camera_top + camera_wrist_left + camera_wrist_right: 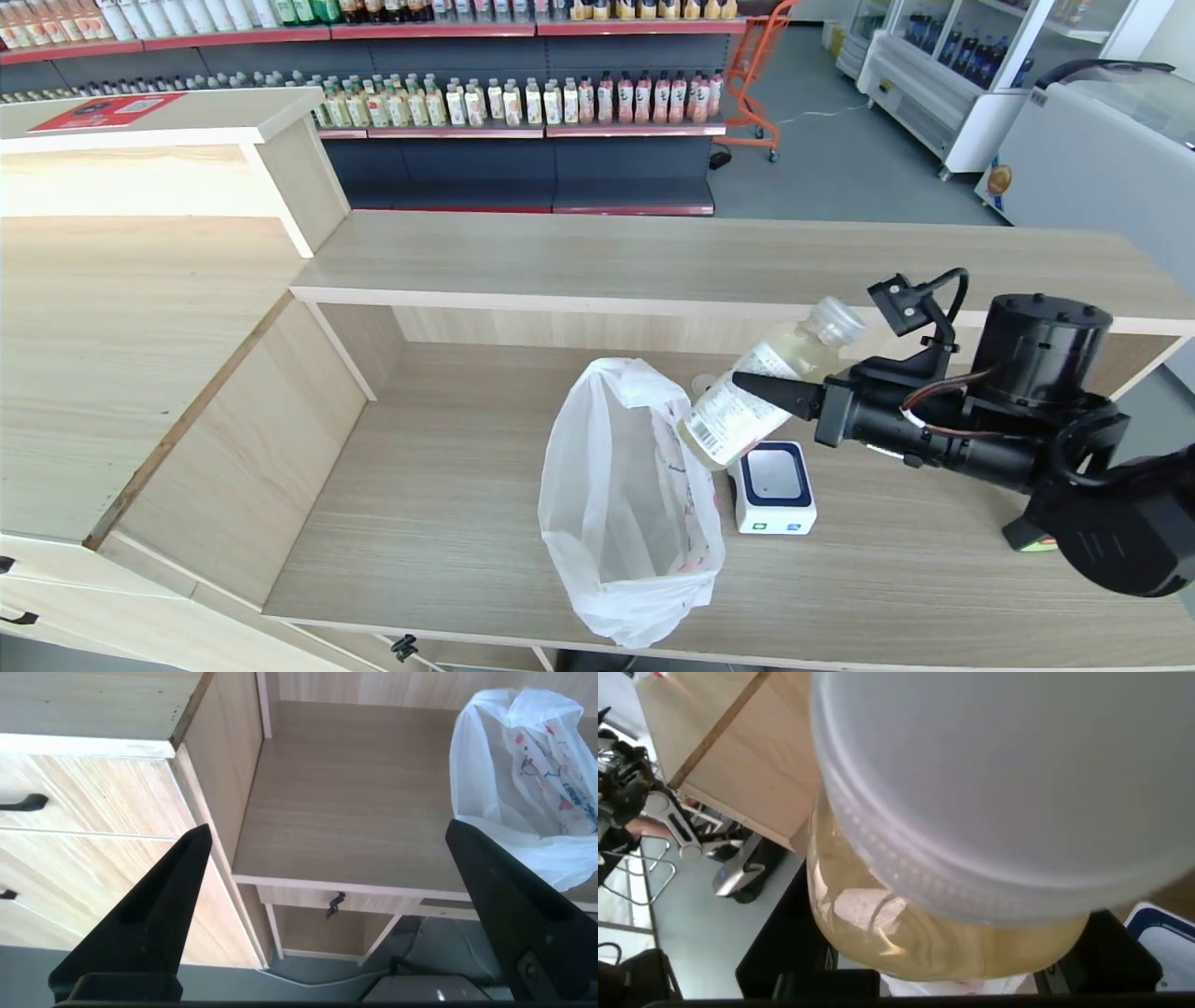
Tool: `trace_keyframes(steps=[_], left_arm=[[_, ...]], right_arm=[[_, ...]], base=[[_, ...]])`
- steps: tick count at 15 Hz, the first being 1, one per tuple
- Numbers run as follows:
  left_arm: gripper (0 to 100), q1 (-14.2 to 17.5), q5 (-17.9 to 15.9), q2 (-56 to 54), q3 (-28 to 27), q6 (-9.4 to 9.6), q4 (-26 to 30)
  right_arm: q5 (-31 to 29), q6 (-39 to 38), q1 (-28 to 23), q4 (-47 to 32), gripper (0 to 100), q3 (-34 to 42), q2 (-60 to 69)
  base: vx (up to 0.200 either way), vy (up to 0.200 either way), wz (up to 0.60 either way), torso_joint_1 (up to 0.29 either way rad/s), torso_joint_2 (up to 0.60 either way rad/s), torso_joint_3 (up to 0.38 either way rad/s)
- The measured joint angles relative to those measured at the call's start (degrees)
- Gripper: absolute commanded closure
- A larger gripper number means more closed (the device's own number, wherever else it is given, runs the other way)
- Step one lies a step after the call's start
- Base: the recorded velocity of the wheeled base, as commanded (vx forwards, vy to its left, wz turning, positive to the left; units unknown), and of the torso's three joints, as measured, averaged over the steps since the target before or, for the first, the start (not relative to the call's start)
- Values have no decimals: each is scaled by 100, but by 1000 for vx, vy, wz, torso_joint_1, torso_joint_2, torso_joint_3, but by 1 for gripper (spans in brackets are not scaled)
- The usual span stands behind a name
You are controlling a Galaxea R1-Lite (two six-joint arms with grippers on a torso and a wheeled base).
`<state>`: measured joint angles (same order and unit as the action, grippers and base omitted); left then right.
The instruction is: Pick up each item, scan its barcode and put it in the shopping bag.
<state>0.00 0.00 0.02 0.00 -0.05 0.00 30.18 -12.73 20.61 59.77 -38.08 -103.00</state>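
My right gripper (780,392) is shut on a clear bottle of pale yellow drink (761,397), held tilted above the counter with its base and barcode label toward the white scanner (771,485) and the bag. In the right wrist view the bottle (971,859) is seen from its white cap end. The white plastic shopping bag (621,504) stands open on the counter just left of the scanner. My left gripper (327,915) hangs open off the counter's front edge, with the bag (523,775) ahead of it.
The wooden counter (448,523) has a raised back ledge (709,261) and a side wall on the left. A small white cap-like object (702,383) lies behind the bag. A green item (1032,539) peeks from under my right arm. Store shelves stand beyond.
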Motion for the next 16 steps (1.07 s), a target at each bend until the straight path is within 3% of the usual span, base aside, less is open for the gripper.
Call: trace_keyframes(steps=[3, 6, 13, 16], left_arm=[[0, 0, 2, 0, 0, -2, 0], [0, 0, 2, 0, 0, -2, 2], [0, 0, 0, 0, 0, -2, 2], [0, 0, 2, 0, 0, -2, 2]], right_arm=[[-881, 61, 450, 11, 100, -391, -775], [-1046, 261, 772, 414, 100, -552, -1499], [-1434, 2299, 1273, 1180, 100, -1425, -3274], [-1469, 3087, 1307, 1876, 100, -1712, -3962]], base=[[0, 0, 0, 0, 0, 0], [0, 0, 0, 0, 0, 0], [0, 0, 0, 0, 0, 0], [0, 0, 0, 0, 0, 0]])
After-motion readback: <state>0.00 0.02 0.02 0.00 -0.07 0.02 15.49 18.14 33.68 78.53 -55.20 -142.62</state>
